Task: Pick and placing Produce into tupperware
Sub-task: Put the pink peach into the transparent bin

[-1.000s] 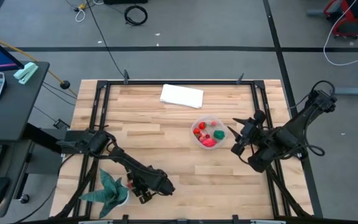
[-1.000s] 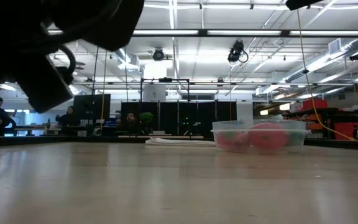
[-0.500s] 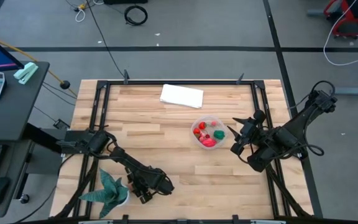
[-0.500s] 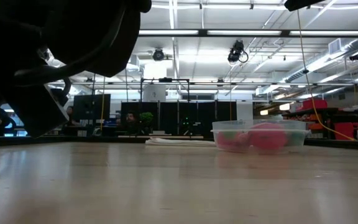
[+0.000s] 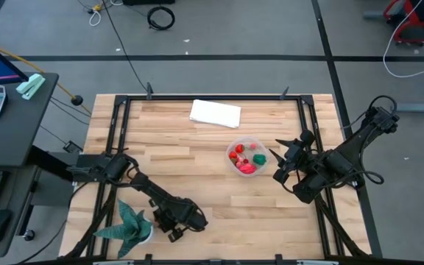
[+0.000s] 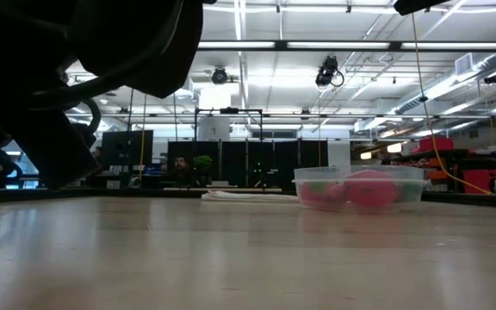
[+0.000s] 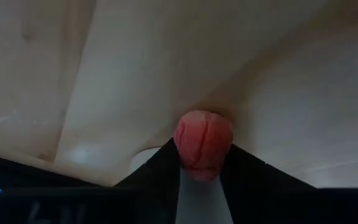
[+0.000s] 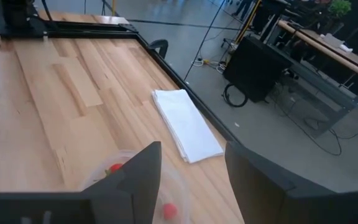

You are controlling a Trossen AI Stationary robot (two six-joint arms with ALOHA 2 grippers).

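The table (image 5: 197, 143) is a light wood plank top with a black metal frame running along its edges. On it lie a folded white cloth (image 5: 215, 113) near the far edge, a round clear tub (image 5: 246, 156) toward the right of the middle holding red, pink and green produce (image 5: 244, 157), and a spiky teal plant (image 5: 129, 223) at the near left corner. A pink piece (image 7: 202, 144) rests on the wood near the plant.

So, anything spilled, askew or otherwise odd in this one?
Nothing stands out. The tupperware sits upright with produce inside, none spilled beside it. The left gripper holds a pink produce piece near the potted plant.
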